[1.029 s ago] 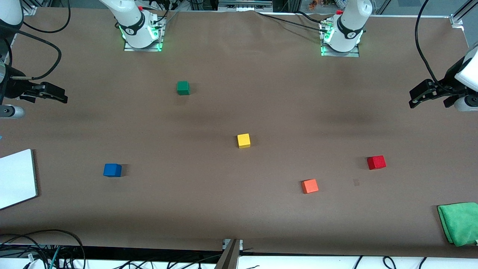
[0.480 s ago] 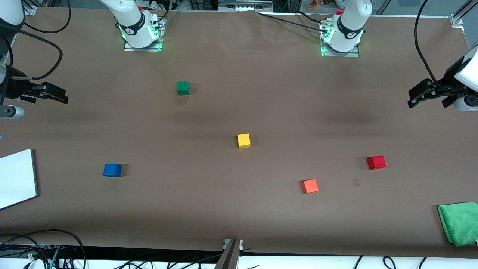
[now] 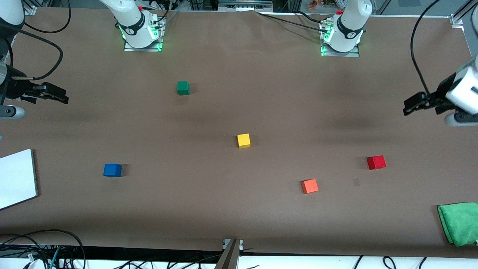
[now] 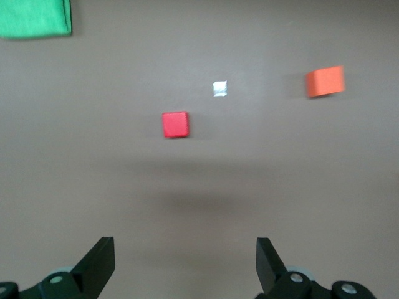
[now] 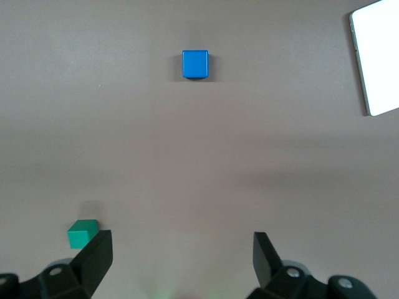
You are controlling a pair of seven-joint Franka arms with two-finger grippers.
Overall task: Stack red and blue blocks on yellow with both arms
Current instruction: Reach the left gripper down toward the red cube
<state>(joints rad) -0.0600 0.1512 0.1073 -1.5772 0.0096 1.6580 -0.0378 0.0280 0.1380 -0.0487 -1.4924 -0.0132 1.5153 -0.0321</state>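
Hovering at table ends, 2 grippers spread wide, empty. Left gripper (image 3: 410, 105) closest to red block (image 3: 376, 162); right gripper (image 3: 56, 96) closest to blue block (image 3: 112, 170). Yellow cube (image 3: 243, 141) mid-table between them.

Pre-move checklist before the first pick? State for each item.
1. Left claw open and holding nothing, up over the table's left-arm end: ok.
2. Right claw open and holding nothing, over the right-arm end: ok.
3. Red block flat on the table, nothing touching it: ok.
4. Blue block standing free: ok.
5. Yellow block with a bare top, ready as base: ok.
6. Orange-red cube apart from the red block, so no mix-up: ok.
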